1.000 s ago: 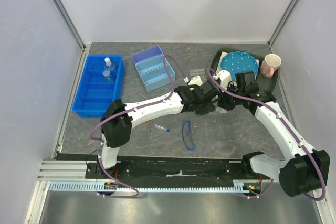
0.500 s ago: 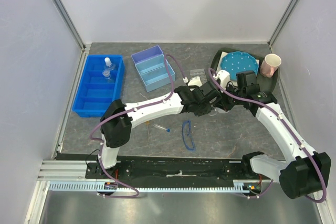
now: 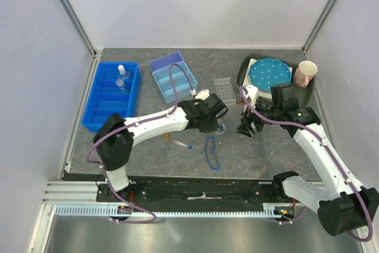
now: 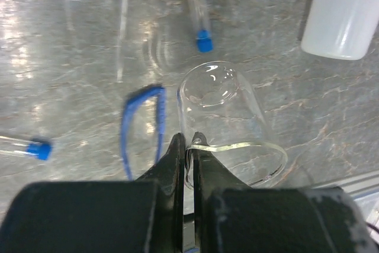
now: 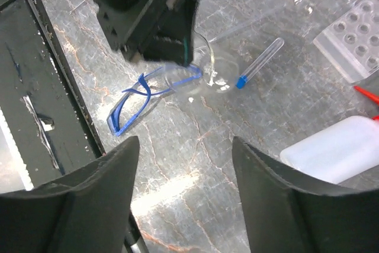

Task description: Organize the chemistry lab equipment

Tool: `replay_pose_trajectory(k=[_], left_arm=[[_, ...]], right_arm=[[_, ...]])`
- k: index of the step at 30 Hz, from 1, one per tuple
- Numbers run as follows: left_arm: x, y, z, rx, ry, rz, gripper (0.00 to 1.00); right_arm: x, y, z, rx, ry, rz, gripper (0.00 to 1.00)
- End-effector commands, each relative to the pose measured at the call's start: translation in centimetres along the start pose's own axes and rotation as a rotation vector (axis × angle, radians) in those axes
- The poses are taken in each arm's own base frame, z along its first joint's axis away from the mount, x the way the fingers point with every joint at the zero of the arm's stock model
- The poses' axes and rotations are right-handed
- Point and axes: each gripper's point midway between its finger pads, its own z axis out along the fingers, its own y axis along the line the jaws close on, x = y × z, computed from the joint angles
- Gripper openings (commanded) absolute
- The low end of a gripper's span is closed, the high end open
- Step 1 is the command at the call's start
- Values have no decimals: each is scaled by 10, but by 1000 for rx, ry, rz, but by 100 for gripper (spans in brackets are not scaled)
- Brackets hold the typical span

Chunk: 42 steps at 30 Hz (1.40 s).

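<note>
Pickup beside the safety glasses (image 4: 125, 134)!
Our left gripper (image 4: 188, 143) pinched the clear glass flask (image 4: 219, 105) rim; right gripper (image 5: 183, 146) gaped empty; next, we'd carry the flask left gently.

No legible text, label, brand or number appears anywhere.

Place: a walled robot cell, laid out with chemistry lab gear.
Walls: plain white panels (image 3: 195, 4) on three sides, with aluminium posts (image 3: 71, 10) slanting up from the upper corners.
Table: grey stone-look table (image 3: 266, 146), with a slotted metal rail (image 3: 71, 192) along the bottom of the frame.
Machines: left arm (image 3: 160, 124) and right arm (image 3: 323, 146), white and black, cabled, bolted at the bottom edge.
Labware, centre: glass flask (image 4: 228, 122), blue-capped tubes (image 5: 259, 62), squeeze bottle (image 5: 331, 149), well plate (image 3: 224, 89), safety glasses (image 3: 211, 152).
Storage: blue divided bin (image 3: 105, 112), upper left.
</note>
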Motion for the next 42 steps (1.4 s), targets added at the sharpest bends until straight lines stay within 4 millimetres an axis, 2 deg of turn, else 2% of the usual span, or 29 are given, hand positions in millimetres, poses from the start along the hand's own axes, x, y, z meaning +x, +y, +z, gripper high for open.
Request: replay_pose_trajectory(k=[1, 2, 3, 4, 5, 6, 7, 9, 10, 11, 12, 13, 14, 15, 16, 17, 19, 20, 22, 23, 28, 31, 35, 42], left_arm=[[-29, 8, -30, 138, -32, 68, 2], [-21, 19, -28, 154, 5, 82, 2], [-34, 26, -40, 184, -15, 86, 2], [-28, 43, -38, 173, 7, 96, 2], [-38, 50, -41, 196, -1, 85, 2], [-45, 52, -59, 251, -15, 104, 2], [-43, 68, -59, 249, -2, 105, 2], [-65, 83, -81, 324, -32, 99, 2], [-68, 95, -84, 332, -30, 92, 2], [-87, 113, -90, 332, -54, 50, 2], [-92, 129, -95, 305, -61, 60, 2], [-105, 139, -104, 293, -93, 54, 2], [-126, 164, -107, 242, -134, 8, 2], [-131, 181, -110, 201, -134, 17, 2], [-144, 192, -113, 178, -156, 0, 2], [-162, 217, -117, 143, -191, -48, 2], [-184, 239, -124, 106, -235, -105, 2], [-200, 263, -128, 77, -269, -169, 2], [-221, 279, -135, 57, -319, -212, 2], [-229, 295, -135, 31, -332, -250, 2], [-255, 330, -136, -20, -370, -319, 2], [-263, 349, -132, -46, -367, -347, 2], [-267, 366, -123, -65, -354, -363, 2], [-261, 394, -96, -139, -296, -377, 2]], right_arm=[[-22, 5, -14, -2, -59, -133, 77], [-21, 2, -14, 10, -59, -141, 79], [-17, -2, -14, 20, -55, -138, 83], [-15, -6, -14, 27, -54, -133, 85], [-13, -10, -14, 33, -56, -127, 86], [-10, -14, -15, 30, -69, -105, 87], [-7, -17, -16, 26, -77, -93, 88], [0, -24, -14, 1, -115, -37, 88], [2, -28, -14, 5, -113, -25, 89], [7, -32, -13, 18, -89, -5, 93], [10, -38, -13, 39, -75, -2, 98], [15, -43, -13, 65, -53, -1, 98], [17, -45, -13, 72, -47, 3, 98], [17, -46, -13, 79, -42, 8, 98], [18, -46, -13, 80, -42, 10, 98], [18, -46, -13, 83, -42, 3, 98], [21, -46, -13, 91, -39, 3, 98], [21, -46, -13, 96, -38, 3, 98], [22, -46, -14, 102, -36, 1, 98], [23, -47, -14, 106, -33, 4, 98], [24, -47, -16, 120, -30, 1, 98], [24, -47, -16, 123, -31, 1, 98], [24, -47, -16, 122, -29, -1, 98], [26, -49, -16, 129, -24, 2, 98]])
